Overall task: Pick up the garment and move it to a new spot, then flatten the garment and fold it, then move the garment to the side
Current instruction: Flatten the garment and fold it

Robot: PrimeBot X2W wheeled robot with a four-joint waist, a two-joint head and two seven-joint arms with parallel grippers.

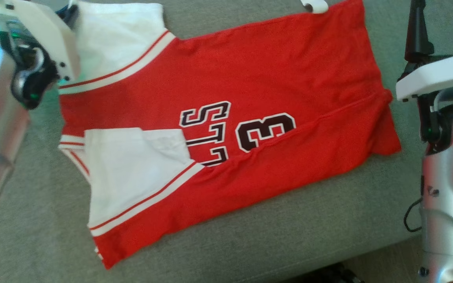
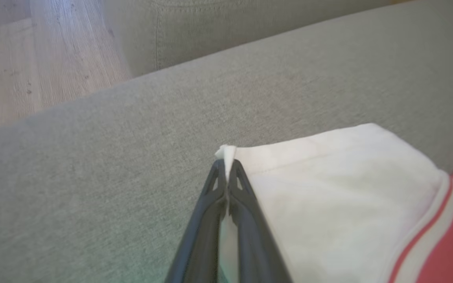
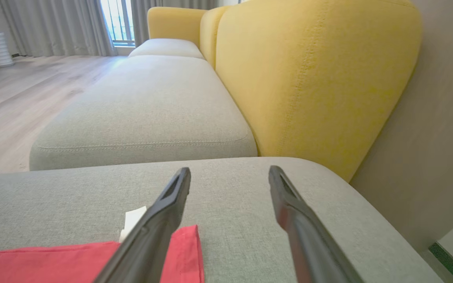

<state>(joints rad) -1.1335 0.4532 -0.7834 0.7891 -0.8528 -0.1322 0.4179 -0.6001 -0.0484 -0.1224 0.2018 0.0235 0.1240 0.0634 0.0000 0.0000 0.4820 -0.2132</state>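
The garment (image 1: 250,78) is a red jersey with white sleeves and dark "3" lettering. It lies partly folded on the grey sofa cushion (image 1: 289,236). In the left wrist view my left gripper (image 2: 225,165) is shut on the edge of the far white sleeve (image 2: 340,204), and a small tuft of white cloth pokes out past the tips. In the head view that arm's white wrist mount (image 1: 41,39) sits over the same sleeve at the top left. My right gripper (image 3: 229,175) is open and holds nothing. It hovers above the cushion just past the red hem corner (image 3: 179,251).
A yellow backrest (image 3: 313,78) rises behind the cushion, and a second grey seat (image 3: 148,106) lies beyond it. Wooden floor (image 2: 34,59) runs past the cushion's edge. A small white tag (image 3: 132,220) pokes out at the hem.
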